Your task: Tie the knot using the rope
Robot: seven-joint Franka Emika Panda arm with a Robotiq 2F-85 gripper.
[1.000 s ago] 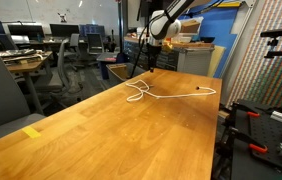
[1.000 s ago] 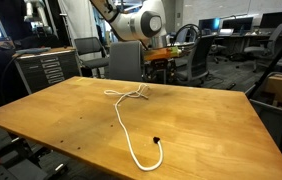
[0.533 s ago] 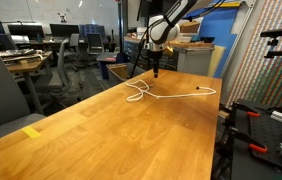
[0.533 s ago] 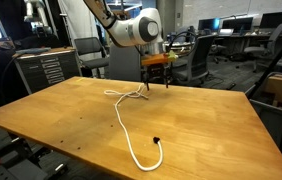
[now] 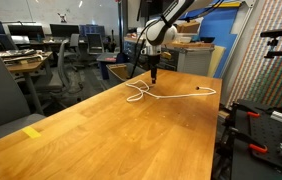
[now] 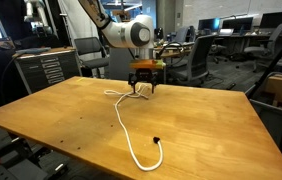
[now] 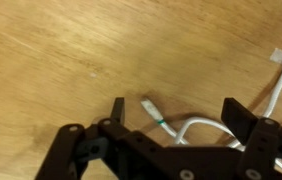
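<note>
While the black two-fingered gripper (image 6: 144, 89) hangs with its jaws spread wide and empty, the thin white rope (image 6: 122, 125) lies on the wooden counter (image 6: 211, 120), its looped end just below the gripper, its long tail trailing away towards the counter's edge.

Count: one rope, one table, one arm, one gripper, one yellow tab.
One long thin white rope (image 6: 121, 120) lies on one light-brown wooden table (image 6: 211, 130). It's a single piece in both exterior views, with one dark-tipped end (image 6: 156, 140) showing in an exterior view and one white end with a green band (image 7: 149, 108) in the wrist view. One white robot arm (image 6: 131, 35) carries one black gripper (image 6: 144, 88) with two fingers (image 7: 118, 108). There's one small yellow tab (image 5: 31, 131) near a table corner and one grey padded chair (image 5: 1, 90) up close. The background office chairs are too blurred to count.
</note>
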